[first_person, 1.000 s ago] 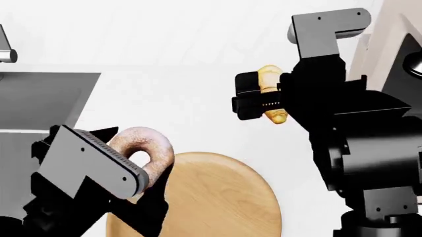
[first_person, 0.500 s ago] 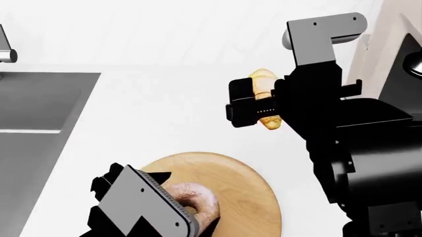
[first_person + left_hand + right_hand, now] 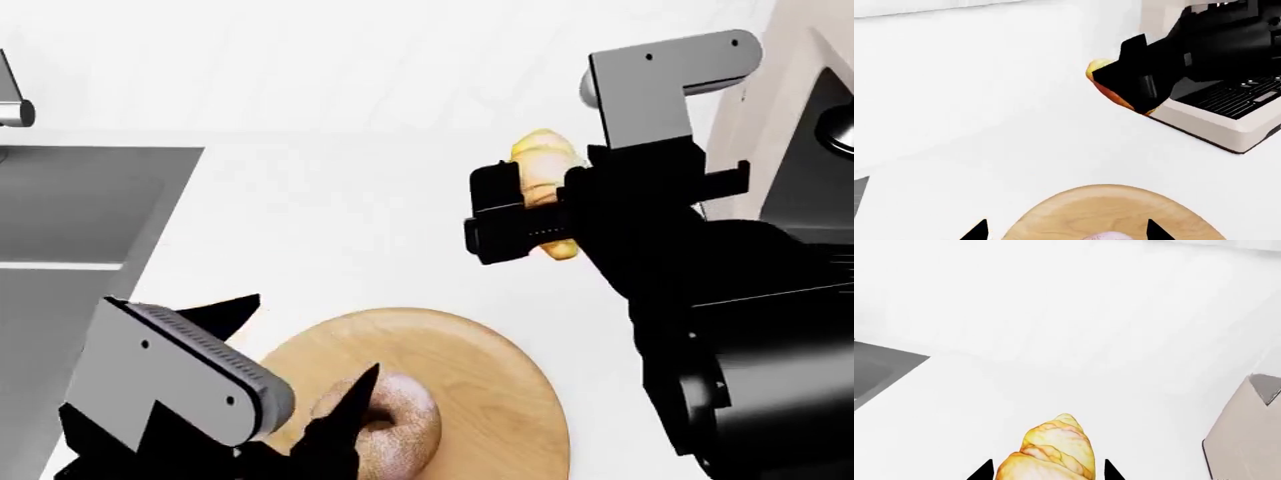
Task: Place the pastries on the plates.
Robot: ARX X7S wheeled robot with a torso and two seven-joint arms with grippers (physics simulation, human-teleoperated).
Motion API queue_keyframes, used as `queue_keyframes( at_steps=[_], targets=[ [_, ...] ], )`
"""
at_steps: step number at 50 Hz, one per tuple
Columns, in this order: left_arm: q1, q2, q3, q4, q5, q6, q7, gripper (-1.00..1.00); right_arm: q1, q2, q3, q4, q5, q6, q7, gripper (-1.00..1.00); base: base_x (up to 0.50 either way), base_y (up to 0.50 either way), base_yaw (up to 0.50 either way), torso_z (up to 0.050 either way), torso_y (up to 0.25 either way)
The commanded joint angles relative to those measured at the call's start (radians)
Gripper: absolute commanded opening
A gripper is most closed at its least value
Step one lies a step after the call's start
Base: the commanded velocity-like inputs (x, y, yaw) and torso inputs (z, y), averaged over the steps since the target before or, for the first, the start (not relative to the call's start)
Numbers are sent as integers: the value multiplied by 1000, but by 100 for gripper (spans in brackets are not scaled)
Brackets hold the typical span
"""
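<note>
The pinkish doughnut-like bun [image 3: 400,420] lies on a round plate [image 3: 481,360] that looks like light wood, near its middle. My left gripper [image 3: 300,350] is open just left of the bun and holds nothing. In the left wrist view its tips stand wide apart over the plate [image 3: 1121,205], and only the bun's top [image 3: 1107,236] shows. My right gripper [image 3: 541,205] is shut on the golden croissant [image 3: 545,160] and holds it in the air beyond the plate. The croissant [image 3: 1054,450] fills the space between the jaws in the right wrist view, and it also shows in the left wrist view [image 3: 1097,67].
A grey sink [image 3: 80,220] with a faucet part [image 3: 14,110] lies at the left. A coffee machine [image 3: 1227,105] stands at the right on the white counter [image 3: 334,220]; it also shows in the head view [image 3: 801,130]. No white plate is in view.
My left gripper carried the bun down onto the wooden plate, opened and drew back to the left; the bun now lies free. My right gripper shifted slightly, still holding the croissant.
</note>
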Motion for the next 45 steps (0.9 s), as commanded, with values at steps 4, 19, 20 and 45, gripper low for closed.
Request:
queue_keyframes(
  at_steps=[4, 19, 20, 45],
  targets=[
    [17, -79, -238, 73, 45, 73, -33, 100, -221, 37, 29, -514, -51, -51, 105, -100, 0, 0, 0, 0, 0],
    [-45, -135, -281, 44, 91, 100, -64, 100, -544, 76, 207, -971, -56, 20, 218, -100, 0, 0, 0, 1, 0],
    [-43, -139, -280, 43, 91, 102, -63, 100, -545, 74, 218, -973, -50, 19, 213, -100, 0, 0, 0, 0, 0],
    [-30, -160, -269, 34, 99, 106, -82, 100, -549, 77, 186, -919, -59, 4, 237, -100, -355, 0, 0, 0, 0]
  ],
)
